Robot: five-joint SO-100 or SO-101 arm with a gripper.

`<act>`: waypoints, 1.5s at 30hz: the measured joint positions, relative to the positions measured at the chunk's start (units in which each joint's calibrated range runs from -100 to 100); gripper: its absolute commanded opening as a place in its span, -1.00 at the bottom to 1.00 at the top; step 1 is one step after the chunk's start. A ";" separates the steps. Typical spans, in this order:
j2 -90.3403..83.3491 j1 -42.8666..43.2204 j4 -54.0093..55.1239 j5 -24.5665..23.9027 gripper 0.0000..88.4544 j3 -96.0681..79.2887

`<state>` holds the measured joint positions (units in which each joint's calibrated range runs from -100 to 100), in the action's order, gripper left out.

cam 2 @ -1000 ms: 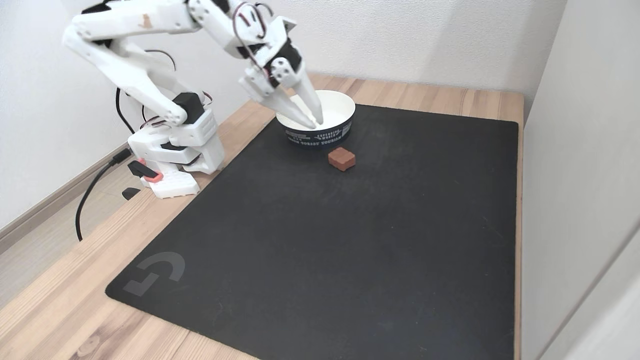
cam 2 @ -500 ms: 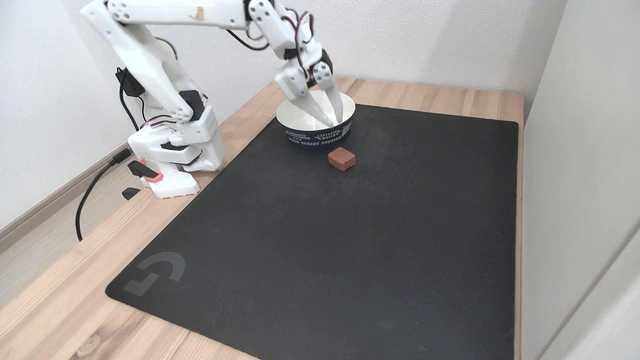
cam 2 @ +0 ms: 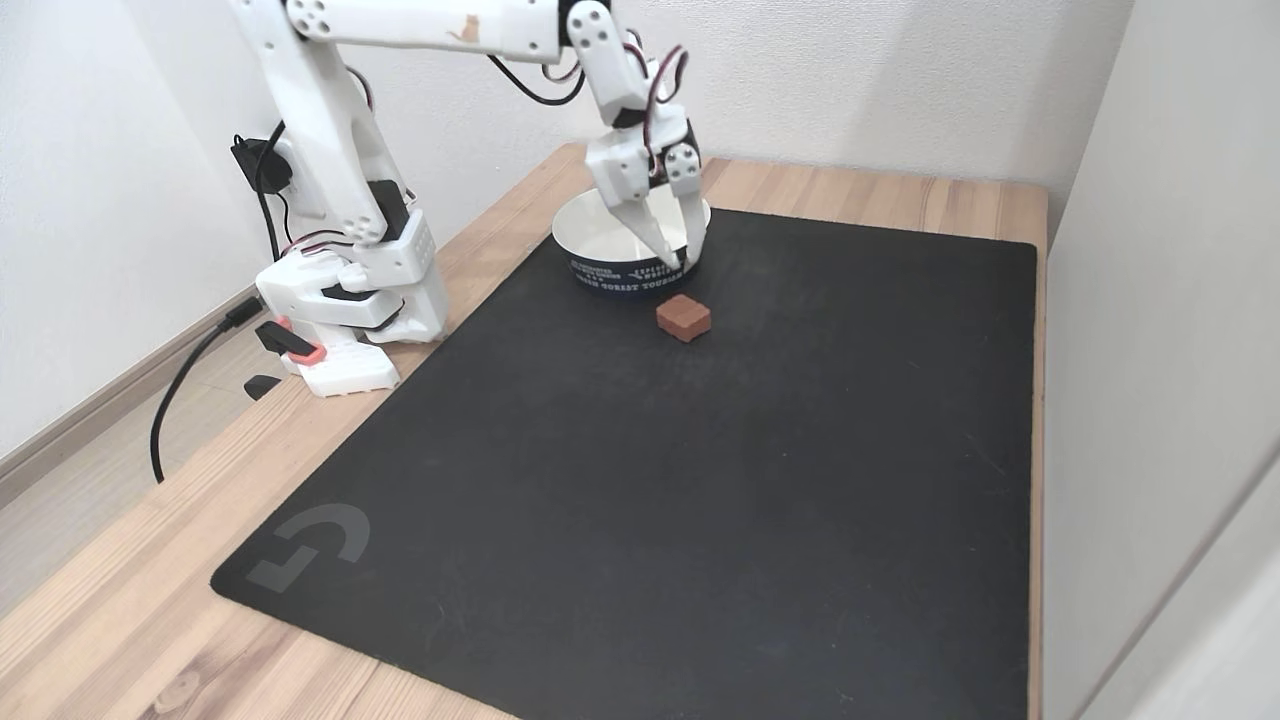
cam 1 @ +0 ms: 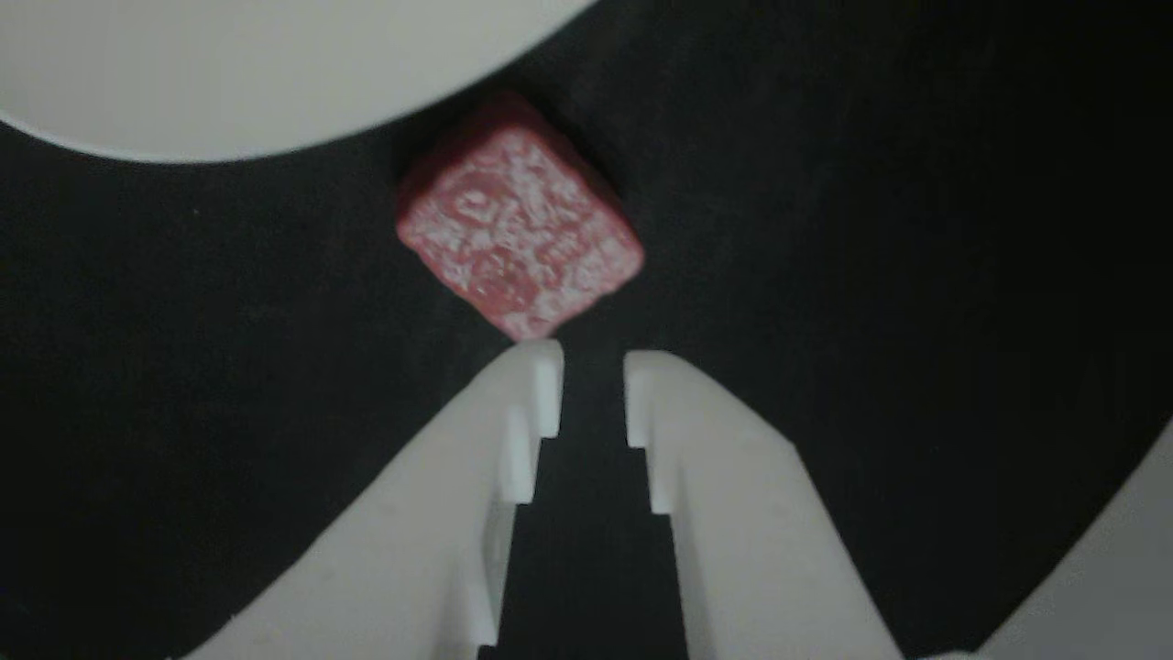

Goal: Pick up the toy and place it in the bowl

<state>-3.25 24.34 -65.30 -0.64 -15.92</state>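
The toy (cam 2: 684,318), a dull-red cube with whitish mottled faces, lies on the black mat just in front of the bowl (cam 2: 610,272), apart from its wall. The bowl is white inside and has a dark blue lettered band outside. My gripper (cam 2: 678,262) hangs over the mat beside the bowl, pointing down, and is shut to a narrow slit with nothing in it. In the other view the toy (cam 1: 518,220) sits just beyond the white fingertips (cam 1: 541,385) of the gripper (cam 1: 594,367), a little to the left of the slit. The bowl's pale rim (cam 1: 229,73) curves across the top left.
A large black mat (cam 2: 640,500) covers most of the wooden table (cam 2: 120,620). The arm's white base (cam 2: 350,310) stands at the table's left edge with a black cable (cam 2: 175,400) hanging off. A pale wall (cam 2: 1150,300) borders the right side.
The arm has stretched out and swung to the right in the fixed view. The gripper moved right and down, to over the mat beside the bowl, nearer the toy. The toy has not moved.
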 measured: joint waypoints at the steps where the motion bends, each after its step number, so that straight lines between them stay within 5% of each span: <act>1: 0.08 0.00 -0.17 0.00 -0.95 0.00; 31: 0.25 -3.25 -0.17 0.72 -0.93 0.09; 45: 0.25 0.25 -0.84 16.63 -0.93 0.09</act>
<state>-3.00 24.59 -66.15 15.98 -15.82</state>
